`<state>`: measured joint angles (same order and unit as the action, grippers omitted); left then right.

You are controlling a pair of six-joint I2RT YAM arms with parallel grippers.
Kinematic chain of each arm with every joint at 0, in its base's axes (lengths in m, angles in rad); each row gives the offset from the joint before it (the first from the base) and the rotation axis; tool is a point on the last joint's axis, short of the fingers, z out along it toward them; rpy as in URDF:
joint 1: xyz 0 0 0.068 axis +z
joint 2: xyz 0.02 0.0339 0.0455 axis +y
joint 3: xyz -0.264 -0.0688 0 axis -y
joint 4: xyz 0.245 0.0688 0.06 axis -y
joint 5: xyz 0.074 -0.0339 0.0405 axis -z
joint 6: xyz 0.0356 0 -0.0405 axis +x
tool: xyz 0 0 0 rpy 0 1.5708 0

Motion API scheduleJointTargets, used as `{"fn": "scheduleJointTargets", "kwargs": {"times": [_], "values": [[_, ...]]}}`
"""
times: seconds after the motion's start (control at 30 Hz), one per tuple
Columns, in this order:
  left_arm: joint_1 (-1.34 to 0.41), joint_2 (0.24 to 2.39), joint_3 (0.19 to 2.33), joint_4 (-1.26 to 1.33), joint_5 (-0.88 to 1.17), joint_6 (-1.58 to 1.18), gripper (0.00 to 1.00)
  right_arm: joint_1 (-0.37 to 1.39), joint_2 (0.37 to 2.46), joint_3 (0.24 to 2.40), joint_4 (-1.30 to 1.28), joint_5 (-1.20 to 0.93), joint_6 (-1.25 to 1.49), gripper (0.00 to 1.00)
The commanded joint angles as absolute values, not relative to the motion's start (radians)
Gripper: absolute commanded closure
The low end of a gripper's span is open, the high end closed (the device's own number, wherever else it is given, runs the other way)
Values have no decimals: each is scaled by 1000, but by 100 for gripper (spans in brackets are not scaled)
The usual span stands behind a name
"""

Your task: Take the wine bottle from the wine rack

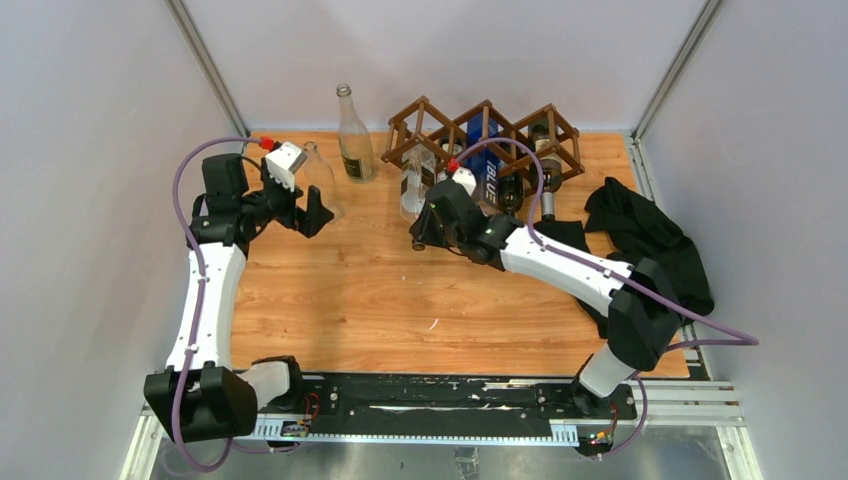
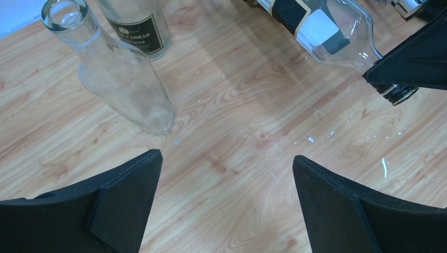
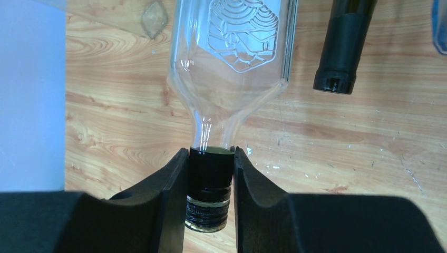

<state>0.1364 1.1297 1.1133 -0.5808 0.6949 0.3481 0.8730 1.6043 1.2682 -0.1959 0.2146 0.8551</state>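
On your wooden surface (image 1: pixel 400 300), the wine rack (image 1: pixel 485 125) stands at the far edge. The clear wine bottle (image 3: pixel 237 52) lies at its left end, neck toward the arms. Your right pincer (image 3: pixel 211 158) pinches that capped neck; your left pincer (image 2: pixel 226 156) hangs spread above the surface.

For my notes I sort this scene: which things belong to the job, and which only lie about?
Job: dark brown wooden lattice rack; clear embossed glass bottle with black cap, neck clamped by right gripper.
Lying about: labelled clear glass bottle, upright; plain clear glass bottle, upright; black cloth.
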Motion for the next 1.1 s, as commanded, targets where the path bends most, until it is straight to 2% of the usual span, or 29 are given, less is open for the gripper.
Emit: {"fn": "scheduleJointTargets", "kwargs": {"times": [0.0,0.2,0.7,0.87,1.0,1.07], "values": [[145,1120,1096,-551,745,350,0,895,1527,1262,-118,204,867,100],[146,1115,1080,-538,771,352,3,907,1440,1192,-102,207,890,100],[146,1119,1056,-525,869,344,29,907,1324,1135,-138,121,916,100],[134,1088,1012,-541,937,412,29,909,1364,1177,-232,69,857,100],[115,1054,1007,-673,957,588,21,950,1407,1216,-301,16,687,99],[114,1048,1014,-747,964,660,17,983,1438,1227,-364,-38,572,82]]}}
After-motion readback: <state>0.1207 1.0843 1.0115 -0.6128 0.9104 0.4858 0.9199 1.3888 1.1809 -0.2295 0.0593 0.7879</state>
